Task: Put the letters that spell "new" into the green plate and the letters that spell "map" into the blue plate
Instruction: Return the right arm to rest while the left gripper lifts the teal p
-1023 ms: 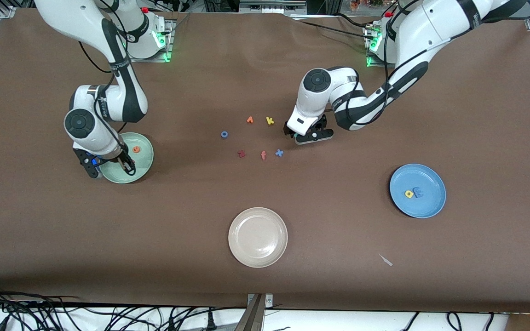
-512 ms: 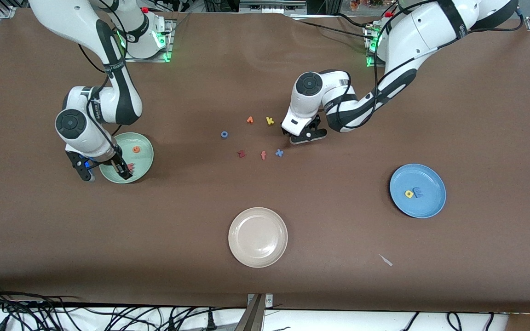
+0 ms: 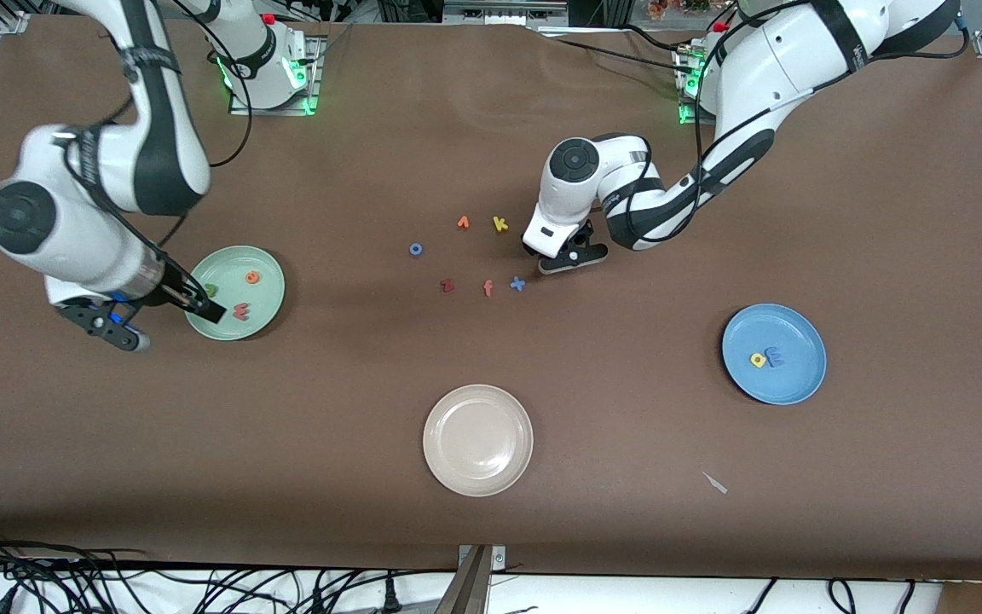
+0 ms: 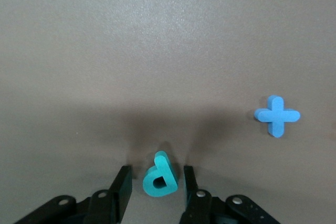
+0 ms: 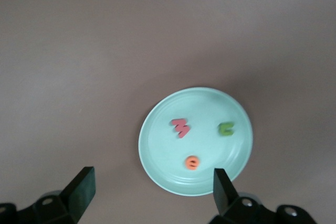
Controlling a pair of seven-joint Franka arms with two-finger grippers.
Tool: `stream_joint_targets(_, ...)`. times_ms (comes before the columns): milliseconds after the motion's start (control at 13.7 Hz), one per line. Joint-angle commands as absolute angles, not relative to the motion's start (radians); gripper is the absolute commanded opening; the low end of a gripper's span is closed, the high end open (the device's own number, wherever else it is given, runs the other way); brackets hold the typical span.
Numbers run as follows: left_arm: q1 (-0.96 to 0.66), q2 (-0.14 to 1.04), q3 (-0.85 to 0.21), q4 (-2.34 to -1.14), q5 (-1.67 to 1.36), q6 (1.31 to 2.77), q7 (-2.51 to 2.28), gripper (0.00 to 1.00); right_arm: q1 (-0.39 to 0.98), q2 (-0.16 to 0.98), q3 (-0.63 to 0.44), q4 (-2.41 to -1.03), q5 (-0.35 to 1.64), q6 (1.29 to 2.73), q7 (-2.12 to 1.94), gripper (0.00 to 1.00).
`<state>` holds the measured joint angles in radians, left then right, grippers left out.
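Down on the brown table, the small teal foam p [image 4: 160,175] lies flat between the left gripper [image 4: 155,188]'s narrowing fingers, beside a blue foam x [image 4: 276,115]. Green n [image 5: 226,128], orange e [image 5: 192,162] and pinkish-red w [image 5: 180,127] lie in the pale mint-green plate [image 5: 157,161] beneath the wide-open right gripper [image 5: 152,192].

My left end effector [image 4: 155,192] sits low at the table [image 3: 713,170] with the teal p [image 4: 160,176] between its fingers. The blue x [image 3: 517,284] lies near, other letters crowd past it; bare table surrounds the blue plate [image 3: 789,388].
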<state>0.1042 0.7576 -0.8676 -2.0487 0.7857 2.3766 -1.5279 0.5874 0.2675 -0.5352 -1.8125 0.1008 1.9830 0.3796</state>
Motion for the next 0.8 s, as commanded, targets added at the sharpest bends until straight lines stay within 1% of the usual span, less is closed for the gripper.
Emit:
stream_joint_targets(0, 0.084, 0.769, -0.854, -2.033, 0.815, 2.373, -1.551, 0.43, 0.581, 0.178, -0.574, -1.769, 0.114, 1.890, 0.050, 0.99)
stream_joint_targets(73, 0.081, 0.769, -0.853, -2.033, 0.815, 2.373, -1.554, 0.41, 0.581, 0.169, -0.584, -1.717, 0.112, 1.829, -0.019, 0.99)
stream_joint_targets(219, 0.077, 0.773, -0.850, -2.033, 0.815, 2.373, -1.555, 0.30, 0.581, 0.170, -0.589, -1.602, 0.104, 1.686, -0.121, 1.00)
stream_joint_targets(292, 0.075, 0.773, -0.848, -2.033, 0.815, 2.373, -1.555, 0.27, 0.580, 0.172, -0.591, -1.565, 0.094, 1.659, -0.130, 0.99)
stream_joint_targets(439, 0.075, 0.773, -0.844, -2.031, 0.815, 2.373, -1.554, 0.17, 0.584, 0.175, -0.589, -1.525, 0.091, 1.622, -0.121, 1.00)
stream_joint_targets(512, 0.075, 0.773, -0.844, -2.031, 0.815, 2.373, -1.554, 0.13, 0.584, 0.179, -0.589, -1.513, 0.091, 1.618, -0.120, 1.00)
stream_joint_targets(731, 0.089, 0.764, -0.847, -2.002, 0.813, 2.341, -1.536, 0.07, 0.566, 0.209, -0.580, -1.483, 0.097, 1.621, -0.120, 1.00)
